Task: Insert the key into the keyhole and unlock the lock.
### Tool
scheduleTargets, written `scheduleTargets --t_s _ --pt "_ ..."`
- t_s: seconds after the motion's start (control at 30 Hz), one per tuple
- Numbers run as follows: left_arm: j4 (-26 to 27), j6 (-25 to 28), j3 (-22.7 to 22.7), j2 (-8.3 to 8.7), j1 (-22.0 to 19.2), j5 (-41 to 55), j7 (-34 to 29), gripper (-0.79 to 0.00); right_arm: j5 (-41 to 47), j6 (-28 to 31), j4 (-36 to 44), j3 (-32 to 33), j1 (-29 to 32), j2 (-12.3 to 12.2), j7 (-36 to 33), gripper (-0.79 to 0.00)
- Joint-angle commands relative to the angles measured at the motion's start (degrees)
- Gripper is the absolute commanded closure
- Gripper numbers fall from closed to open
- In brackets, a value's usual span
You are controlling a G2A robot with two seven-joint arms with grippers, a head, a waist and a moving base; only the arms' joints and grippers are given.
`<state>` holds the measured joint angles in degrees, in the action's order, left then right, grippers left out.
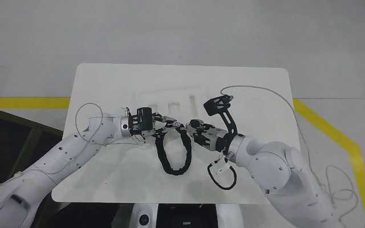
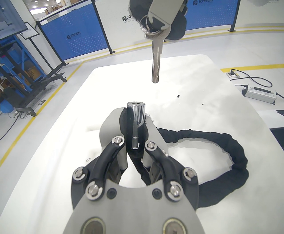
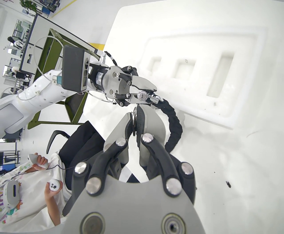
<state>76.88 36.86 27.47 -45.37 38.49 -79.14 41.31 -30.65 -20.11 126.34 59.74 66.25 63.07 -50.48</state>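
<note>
The left gripper [image 2: 134,120] has its fingers clamped on the chrome lock cylinder [image 2: 135,113]. The keyhole [image 2: 135,103] faces the key [image 2: 156,64], which the right gripper [image 2: 158,15] pinches by the head, fingers closed on it. The key's tip is apart from the cylinder's face and roughly in line with it. To seat it well, I would match the blade to the slot, advance straight along the cylinder's axis with the cylinder held rigid, and turn only once it is fully in. There are two grippers, one key on one split ring [image 2: 145,24], one cylinder, one keyhole, and one black sleeved chain [image 2: 221,144] trailing from the cylinder over the white table [image 2: 199,73].
</note>
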Motion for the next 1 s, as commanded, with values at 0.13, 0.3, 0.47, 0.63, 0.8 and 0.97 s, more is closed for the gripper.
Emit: scheduleTargets --t_s 0.13,0.3,0.47,0.63,0.8,0.97 --pt "0.18 -1.41 1.87 -0.13 1.55 -1.10 -0.19 0.000 -2.69 -2.95 0.27 -0.88 -0.21 0.06 -0.88 0.000" --pt "0.15 -1.79 2.01 -0.13 1.64 -1.25 -0.23 0.000 -2.69 -2.95 0.27 -0.88 -0.21 0.06 -0.88 0.000" --pt "0.15 -1.79 2.01 -0.13 1.64 -1.25 -0.23 0.000 -2.69 -2.95 0.27 -0.88 -0.21 0.06 -0.88 0.000" --pt "0.15 -1.79 2.01 -0.13 1.64 -1.25 -0.23 0.000 -1.97 -2.81 -0.08 -2.12 0.38 0.45 1.36 0.000" --pt "0.15 -1.79 2.01 -0.13 1.64 -1.25 -0.23 0.000 -1.39 -5.19 -0.73 -3.22 -0.73 1.11 3.47 0.000" --pt "0.15 -1.79 2.01 -0.13 1.64 -1.25 -0.23 0.000 -0.72 -6.67 -1.15 -3.73 -1.11 1.57 4.64 0.000"
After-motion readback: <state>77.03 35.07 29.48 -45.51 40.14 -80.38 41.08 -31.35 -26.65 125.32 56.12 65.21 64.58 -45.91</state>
